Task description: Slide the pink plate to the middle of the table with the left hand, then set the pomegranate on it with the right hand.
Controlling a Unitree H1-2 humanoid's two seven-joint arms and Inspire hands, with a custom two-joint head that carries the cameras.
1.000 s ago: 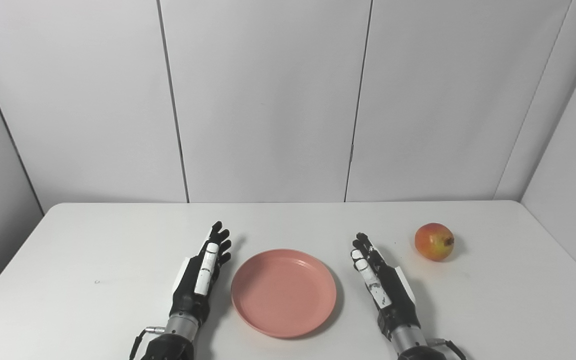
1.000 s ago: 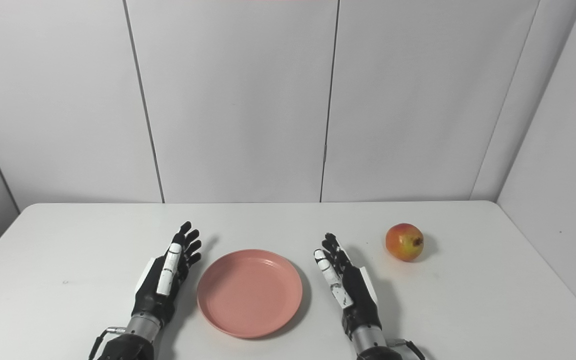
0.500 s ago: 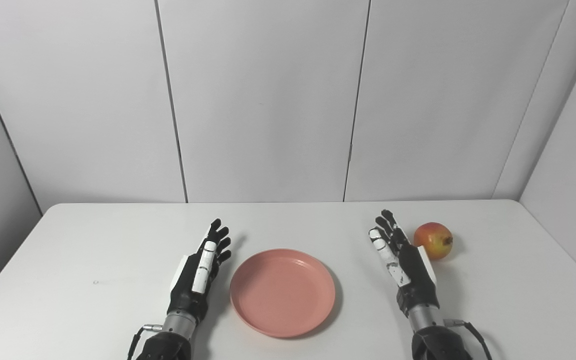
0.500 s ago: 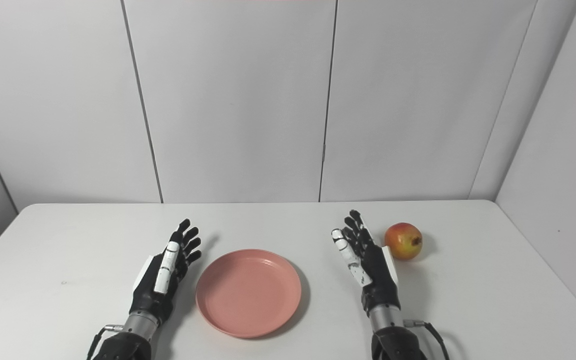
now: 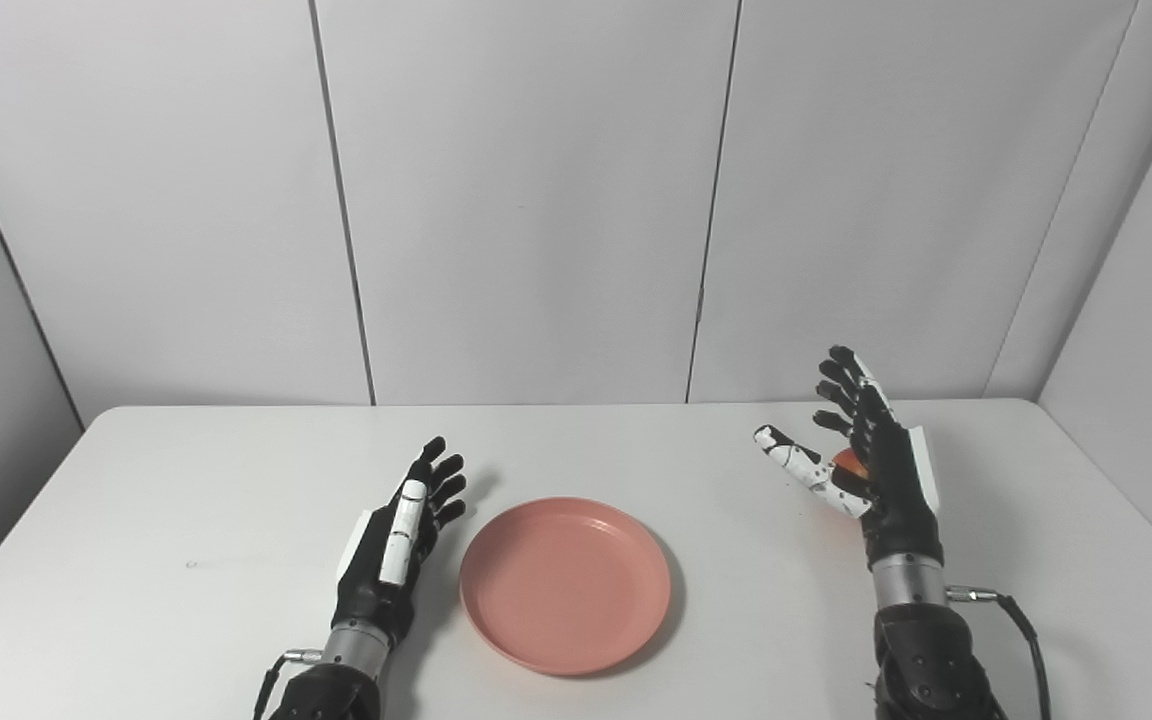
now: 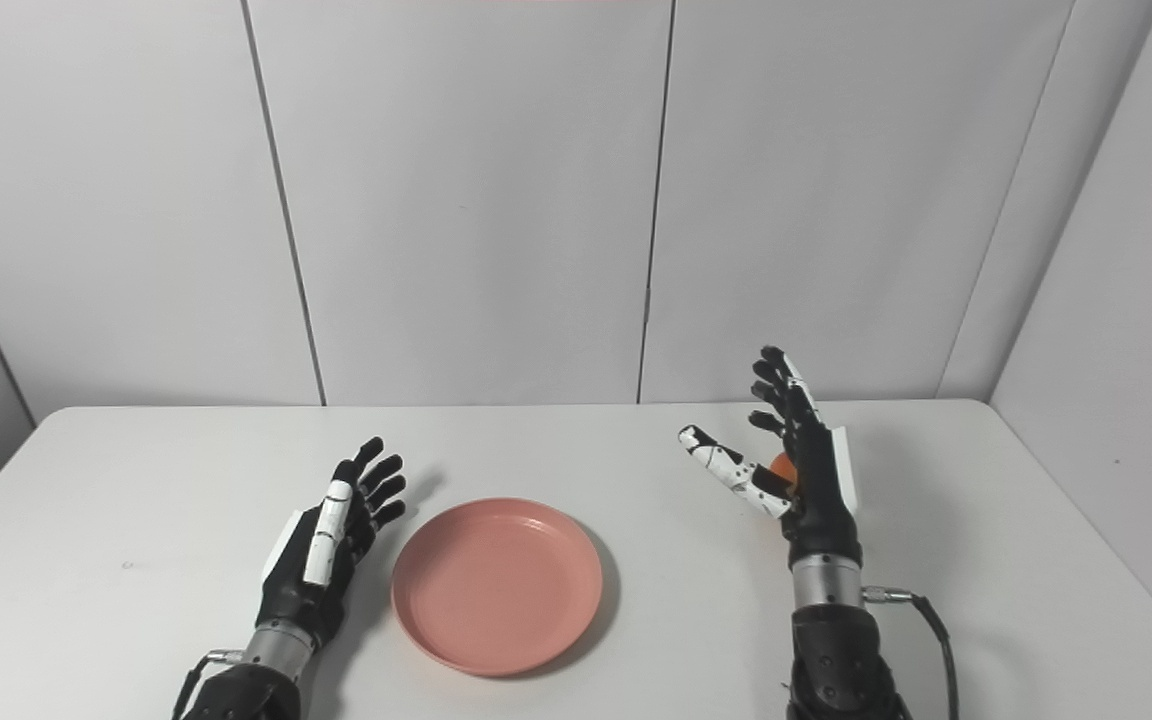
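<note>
The pink plate (image 5: 565, 585) lies flat on the white table (image 5: 186, 480), near its front middle. My left hand (image 5: 391, 540) rests open on the table just left of the plate's rim, fingers straight and pointing away. My right hand (image 5: 866, 455) is raised above the table on the right, open, with thumb spread to the left. It stands in front of the pomegranate (image 5: 844, 461), hiding all but a small orange-red patch between thumb and palm. I cannot tell whether the hand touches the fruit.
White wall panels close off the back and the right side of the table. A cable (image 5: 1021, 625) trails from my right wrist.
My right hand has lifted off the table and travelled right and away, from beside the plate to over the pomegranate, now covering most of it. The left hand and plate kept still.
</note>
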